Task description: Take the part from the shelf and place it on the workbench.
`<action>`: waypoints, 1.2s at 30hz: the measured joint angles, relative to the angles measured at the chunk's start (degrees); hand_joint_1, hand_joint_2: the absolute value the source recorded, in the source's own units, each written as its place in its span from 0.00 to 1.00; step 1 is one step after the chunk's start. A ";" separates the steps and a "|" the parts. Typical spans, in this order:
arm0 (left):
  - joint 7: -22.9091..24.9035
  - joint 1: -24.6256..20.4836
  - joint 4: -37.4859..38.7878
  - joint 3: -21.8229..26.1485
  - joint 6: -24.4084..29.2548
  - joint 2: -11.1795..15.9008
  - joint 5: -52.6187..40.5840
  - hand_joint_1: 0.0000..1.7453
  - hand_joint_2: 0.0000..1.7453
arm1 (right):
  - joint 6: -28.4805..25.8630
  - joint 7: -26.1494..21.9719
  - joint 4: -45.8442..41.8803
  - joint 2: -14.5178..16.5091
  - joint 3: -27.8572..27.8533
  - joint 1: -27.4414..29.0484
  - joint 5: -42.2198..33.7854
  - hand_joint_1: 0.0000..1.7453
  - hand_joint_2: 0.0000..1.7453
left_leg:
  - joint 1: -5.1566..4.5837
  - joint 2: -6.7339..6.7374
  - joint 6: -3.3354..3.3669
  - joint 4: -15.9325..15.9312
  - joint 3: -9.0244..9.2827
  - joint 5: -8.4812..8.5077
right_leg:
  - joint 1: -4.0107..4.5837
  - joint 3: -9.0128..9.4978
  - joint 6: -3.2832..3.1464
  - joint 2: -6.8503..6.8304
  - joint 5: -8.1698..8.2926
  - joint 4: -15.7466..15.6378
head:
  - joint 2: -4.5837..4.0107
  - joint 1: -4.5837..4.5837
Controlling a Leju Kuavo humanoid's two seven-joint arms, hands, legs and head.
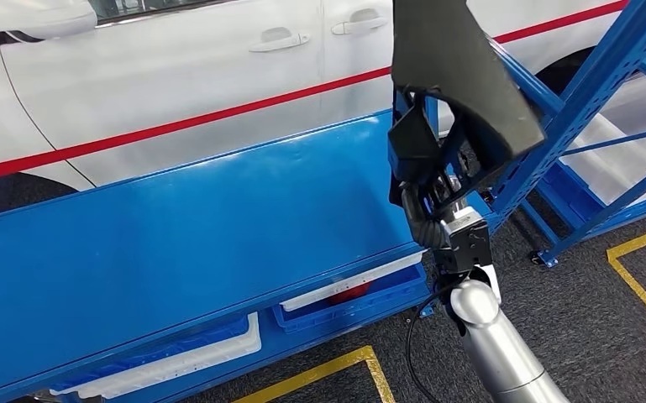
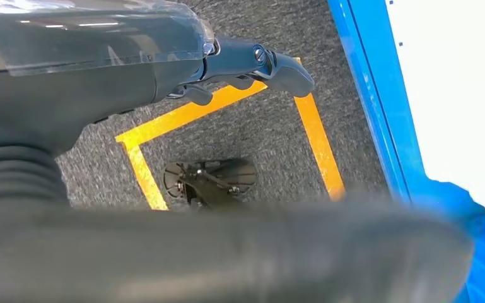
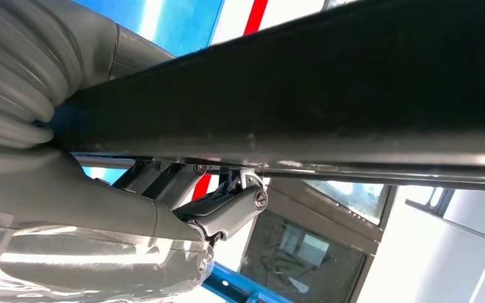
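I'm looking down on a bare blue workbench (image 1: 202,218) standing on grey carpet crossed by yellow floor tape (image 1: 638,277), with a white car (image 1: 176,75) carrying a red stripe right behind it and a blue shelf (image 1: 588,109) off to the right. White-lined blue bins (image 1: 353,294) sit under the bench top. My right hand (image 1: 424,180) grips the dark, flat part (image 1: 462,75) and holds it up over the bench's right end, fingers clenched on its lower edge, while my left hand (image 2: 252,63) hangs over the carpet with its fingers open, holding nothing.
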 joint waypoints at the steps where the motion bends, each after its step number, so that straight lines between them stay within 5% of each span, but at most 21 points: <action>1: 0.41 0.00 0.00 0.04 0.28 -0.01 0.03 0.00 1.00 | 0.04 0.09 -0.10 -0.01 -0.04 0.07 0.05 1.00 1.00 | 0.00 0.00 0.00 0.00 0.00 0.00 | 0.00 0.00 0.00 0.00 0.00 0.00 | 0.00 0.00; 16: 1.66 -0.03 0.00 -0.08 -2.04 -0.37 0.95 0.00 1.00 | 2.10 -0.15 -0.95 -0.38 -1.90 3.12 0.92 1.00 1.00 | -0.02 -0.01 0.01 0.00 -0.01 -0.01 | -0.01 0.00 0.01 -0.01 -0.01 0.00 | 0.00 0.00; 21: 4.41 0.03 0.00 -0.08 -1.45 -0.44 2.46 0.00 1.00 | 2.16 -1.73 -1.76 -0.36 -2.10 4.89 0.83 1.00 1.00 | -0.12 -0.02 1.54 -0.47 0.34 0.40 | -0.53 0.44 0.96 -0.11 0.28 -0.65 | 0.00 -0.02; 23: 4.77 0.07 0.00 -0.08 -1.26 -0.63 3.12 0.00 1.00 | 2.16 -2.85 -2.98 -0.34 -2.31 6.35 0.29 1.00 1.00 | 0.20 0.12 2.10 -2.44 1.35 1.52 | -0.41 0.27 1.27 -0.21 -1.12 0.47 | 0.00 0.07; 26: 5.03 0.06 0.00 -0.08 -1.10 -0.78 3.47 0.00 1.00 | 2.18 -3.67 -4.20 -0.18 -2.45 8.09 -0.03 1.00 1.00 | 0.34 0.47 2.33 -3.61 1.87 2.23 | -0.64 -3.27 1.59 -0.25 -6.80 9.63 | 0.00 0.16; 28: 5.10 0.08 0.00 -0.08 -1.07 -0.82 3.52 0.00 1.00 | 2.18 -3.67 -4.48 -0.16 -2.49 9.10 -0.10 1.00 1.00 | 0.44 0.52 2.13 -3.46 1.77 2.18 | -1.19 -4.75 2.15 -0.30 -8.01 13.91 | 0.00 0.16; 29: 5.11 0.09 0.00 -0.08 -1.06 -0.88 3.53 0.00 1.00 | 2.18 -3.66 -4.59 -0.16 -2.49 9.43 -0.11 1.00 1.00 | 0.60 0.52 1.89 -3.23 1.69 2.07 | -1.55 -3.99 2.52 -0.35 -7.01 12.98 | 0.00 0.16; 32: 5.13 0.06 0.00 -0.08 -1.05 -0.98 3.54 0.00 1.00 | 2.18 -3.66 -5.05 -0.14 -2.51 9.71 -0.13 1.00 1.00 | 1.16 0.38 0.48 -1.58 1.02 1.26 | -2.43 1.87 3.48 -0.28 -2.86 3.04 | 0.00 0.21; 36: 5.13 0.04 0.00 -0.08 -1.04 -0.96 3.55 0.00 1.00 | 2.20 -3.66 -5.57 -0.03 -2.57 10.06 -0.15 1.00 1.00 | 0.97 -0.13 -1.29 -0.02 0.11 0.66 | -2.25 2.47 1.35 0.35 -2.86 1.38 | 0.00 0.15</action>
